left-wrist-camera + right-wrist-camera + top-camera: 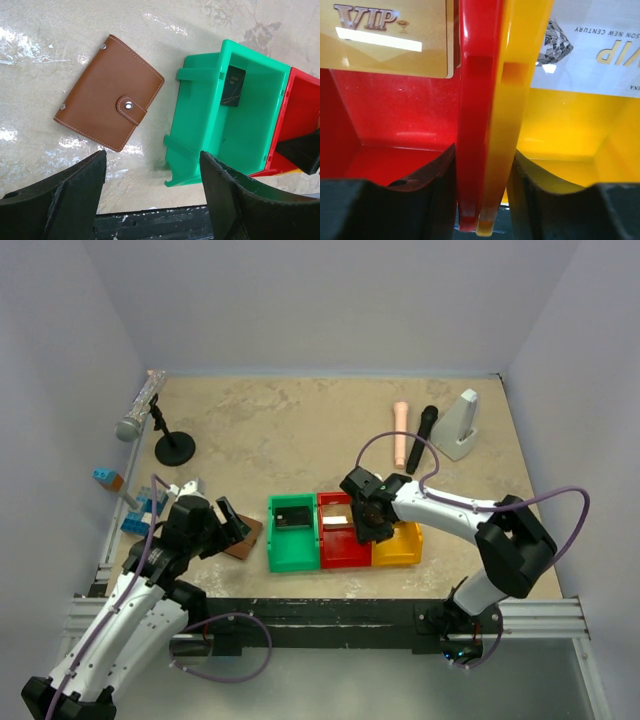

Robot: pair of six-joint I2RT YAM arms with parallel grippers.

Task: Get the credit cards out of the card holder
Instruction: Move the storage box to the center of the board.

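The brown card holder (110, 100) lies closed and snapped shut on the table (300, 430), left of the green bin (200, 125). My left gripper (152, 190) hovers open near it, holding nothing. A dark credit card (233, 86) leans inside the green bin. A gold credit card (385, 35) lies in the red bin (395, 120). A silvery credit card (590, 50) lies in the yellow bin (560, 125). My right gripper (482, 185) straddles the adjoining walls of the red and yellow bins, one finger pressed against each wall.
A microphone on a stand (140, 415) and toy blocks (135, 512) stand at the left. A peach cylinder (400, 432), a black marker (422, 438) and a white object (462, 425) lie at the back right. A black rail (330, 615) runs along the near edge.
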